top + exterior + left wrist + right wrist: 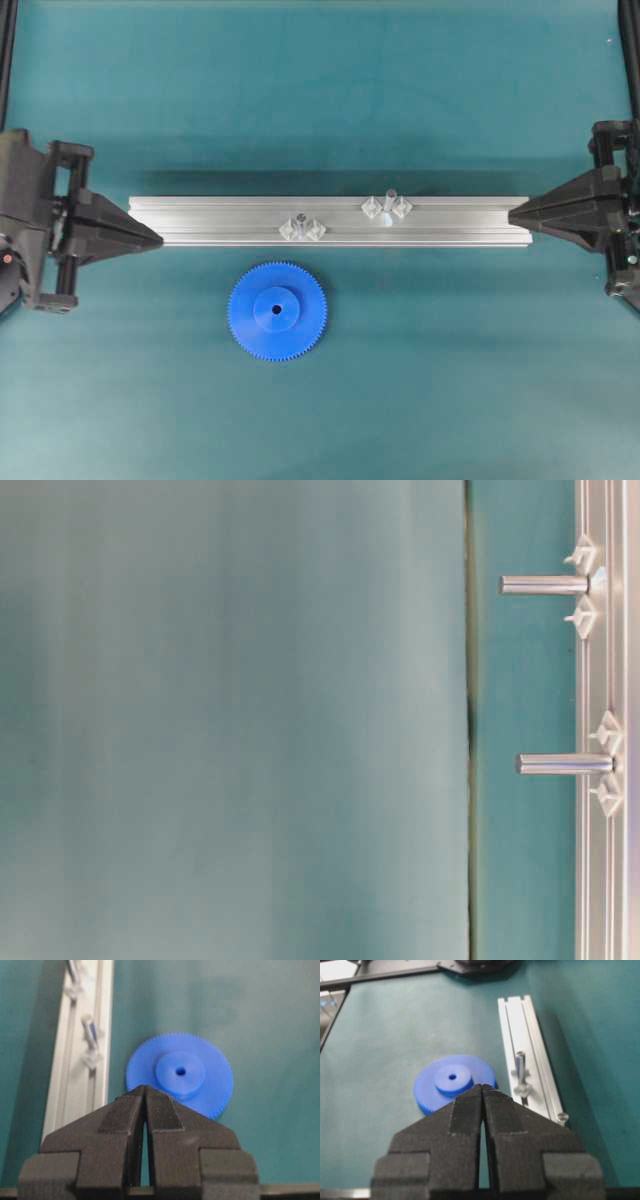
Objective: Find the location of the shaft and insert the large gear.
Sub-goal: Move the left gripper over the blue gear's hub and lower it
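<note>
The gear (277,309) lies flat on the mat (450,360), apart from the rail (330,221) at its 12 o'clock; its other sides are bare mat. Two upright pins (299,217) (389,196) rise from the rail, with free rail between them. The left gripper (155,239) and right gripper (514,214) tips hover well above the table, overlapping the rail ends only in the overhead view.

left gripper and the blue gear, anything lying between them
Nothing: in the overhead view only bare teal mat separates the shut left gripper from the large gear; the rail lies beyond that stretch.
</note>
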You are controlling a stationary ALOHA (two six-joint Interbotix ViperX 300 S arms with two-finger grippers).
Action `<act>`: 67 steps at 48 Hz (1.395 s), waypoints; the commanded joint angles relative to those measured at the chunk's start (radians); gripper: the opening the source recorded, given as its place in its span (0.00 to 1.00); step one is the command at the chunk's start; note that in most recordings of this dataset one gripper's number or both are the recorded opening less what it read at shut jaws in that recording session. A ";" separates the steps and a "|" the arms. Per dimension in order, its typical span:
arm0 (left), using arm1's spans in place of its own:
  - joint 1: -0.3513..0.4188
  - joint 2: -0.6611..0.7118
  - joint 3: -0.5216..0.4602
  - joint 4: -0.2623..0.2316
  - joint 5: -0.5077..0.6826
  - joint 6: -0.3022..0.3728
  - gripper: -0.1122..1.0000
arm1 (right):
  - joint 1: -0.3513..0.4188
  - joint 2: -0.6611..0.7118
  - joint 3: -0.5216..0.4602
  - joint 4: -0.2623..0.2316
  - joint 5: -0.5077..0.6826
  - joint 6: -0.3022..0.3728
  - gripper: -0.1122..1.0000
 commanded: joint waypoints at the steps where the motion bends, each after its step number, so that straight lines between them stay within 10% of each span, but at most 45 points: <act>1: -0.012 0.032 -0.043 0.002 0.000 0.000 0.11 | 0.002 0.005 -0.008 0.002 -0.003 0.011 0.11; 67: -0.080 0.673 -0.529 0.002 0.348 -0.017 0.11 | 0.000 -0.038 0.018 0.002 0.029 0.012 0.11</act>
